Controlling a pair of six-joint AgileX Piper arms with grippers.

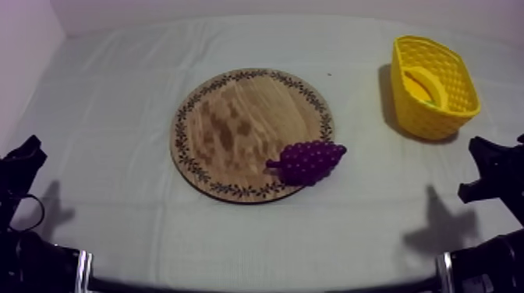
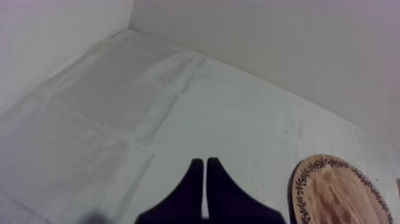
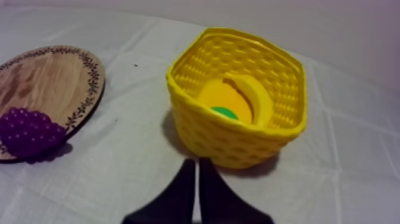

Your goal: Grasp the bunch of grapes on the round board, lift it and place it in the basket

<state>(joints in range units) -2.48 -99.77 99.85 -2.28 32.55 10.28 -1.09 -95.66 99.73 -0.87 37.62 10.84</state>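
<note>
1. The left arm (image 1: 19, 167) sits low at the left edge of the table (image 1: 117, 117), which is draped in a grey-white cloth. It is well apart from the round wooden board with a patterned rim (image 1: 251, 134).
2. The left wrist view shows the left claw (image 2: 205, 162) with its two black fingers pressed together in a narrow wedge, gripping nothing. It hangs above bare cloth and points toward the far corner of the table, with the rim of the board (image 2: 333, 190) off to one side.
3. The right arm (image 1: 499, 167) sits low at the right edge of the table, on the near side of the yellow woven basket (image 1: 433, 87).
4. The right claw (image 3: 197, 162) is also pressed together on nothing. Its tips aim at the near wall of the basket (image 3: 238, 134) and stop short of it.
5. The purple bunch of grapes (image 1: 308, 162) lies on the board's rim on the side toward the basket, partly overhanging the cloth. Neither claw touches it. From the right wrist it shows at the board's edge (image 3: 30, 132), well apart from the basket.
6. The basket stands upright on the cloth on the right side of the table, apart from the board. Inside it lies a yellow rounded object with a green spot (image 3: 235, 98); what it is cannot be told.
</note>
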